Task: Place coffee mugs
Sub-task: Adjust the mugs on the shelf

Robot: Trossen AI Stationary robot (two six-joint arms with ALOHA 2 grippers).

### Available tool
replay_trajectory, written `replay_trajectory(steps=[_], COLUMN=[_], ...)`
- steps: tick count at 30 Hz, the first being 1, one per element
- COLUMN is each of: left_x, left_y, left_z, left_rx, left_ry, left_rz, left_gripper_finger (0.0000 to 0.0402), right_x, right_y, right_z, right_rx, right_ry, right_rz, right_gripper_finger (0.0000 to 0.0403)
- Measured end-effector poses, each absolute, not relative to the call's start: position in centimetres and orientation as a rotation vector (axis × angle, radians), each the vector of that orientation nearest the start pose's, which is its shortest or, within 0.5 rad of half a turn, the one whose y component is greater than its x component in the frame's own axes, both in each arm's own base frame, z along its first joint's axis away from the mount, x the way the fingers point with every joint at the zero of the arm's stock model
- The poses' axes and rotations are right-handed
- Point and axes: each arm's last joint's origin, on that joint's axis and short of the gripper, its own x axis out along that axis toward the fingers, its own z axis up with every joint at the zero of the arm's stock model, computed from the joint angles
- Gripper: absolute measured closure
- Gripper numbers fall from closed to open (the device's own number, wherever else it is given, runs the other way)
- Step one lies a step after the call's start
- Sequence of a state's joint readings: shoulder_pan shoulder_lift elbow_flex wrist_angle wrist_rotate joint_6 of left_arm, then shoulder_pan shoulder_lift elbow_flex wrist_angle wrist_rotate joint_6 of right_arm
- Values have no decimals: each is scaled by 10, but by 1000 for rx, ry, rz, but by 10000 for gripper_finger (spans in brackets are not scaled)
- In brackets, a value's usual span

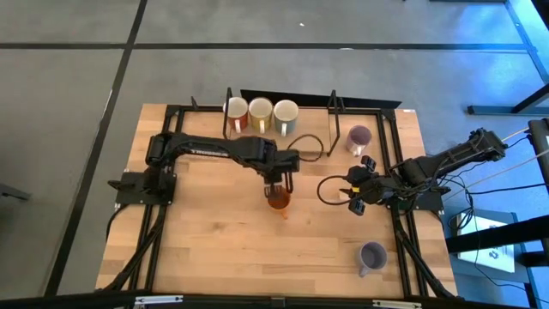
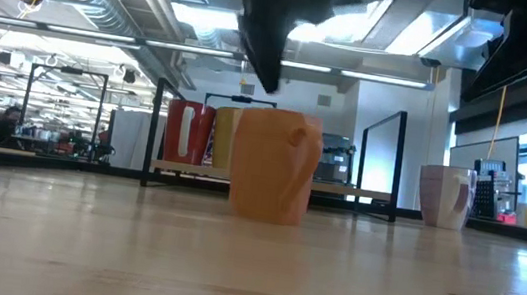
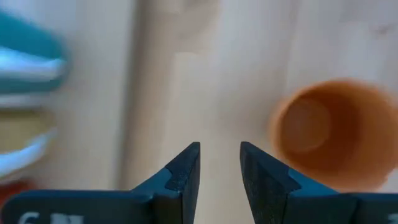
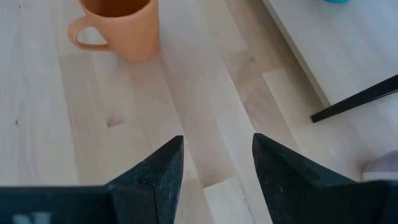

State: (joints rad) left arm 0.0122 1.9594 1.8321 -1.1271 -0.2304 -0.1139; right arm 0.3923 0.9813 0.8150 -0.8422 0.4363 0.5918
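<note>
The orange mug [image 1: 279,202] stands upright on its base near the table's middle, also in the low view [image 2: 276,164]. My left gripper [image 1: 276,183] hovers just above it on its far side, open, with nothing between its fingers [image 3: 220,149]; the mug [image 3: 333,134] shows beside the fingers, mouth up. My right gripper [image 1: 353,193] waits open to the right of the mug, facing it [image 4: 217,146]; the orange mug [image 4: 121,25] shows ahead with its handle out sideways. Three mugs [image 1: 260,110] stand in a row at the far edge. Two pale purple mugs stand at far right [image 1: 358,137] and near right [image 1: 371,255].
A black frame [image 1: 334,107] runs along the table's far edge around the row of mugs. Cables loop above the table between the arms [image 1: 313,146]. Bare wood lies on the near left part of the table [image 1: 206,249].
</note>
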Motion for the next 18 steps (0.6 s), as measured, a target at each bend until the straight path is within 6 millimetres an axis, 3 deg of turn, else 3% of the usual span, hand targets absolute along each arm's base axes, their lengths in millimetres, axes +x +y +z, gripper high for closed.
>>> replay_trajectory(steps=[6,13,18], left_x=[375,350,341], left_y=[48,115,135], left_z=[306,283,272], left_rx=[61,-67,-84], left_ry=[1204,1274,1292], left_rz=[454,702,780], left_gripper_finger=[294,294,294], right_x=[165,164,164], right_y=[55,54,54], right_z=[261,261,261], right_rx=[131,119,110], right_ry=[884,887,887], right_rz=[-310,-317,-317], right_gripper_finger=[223,223,223])
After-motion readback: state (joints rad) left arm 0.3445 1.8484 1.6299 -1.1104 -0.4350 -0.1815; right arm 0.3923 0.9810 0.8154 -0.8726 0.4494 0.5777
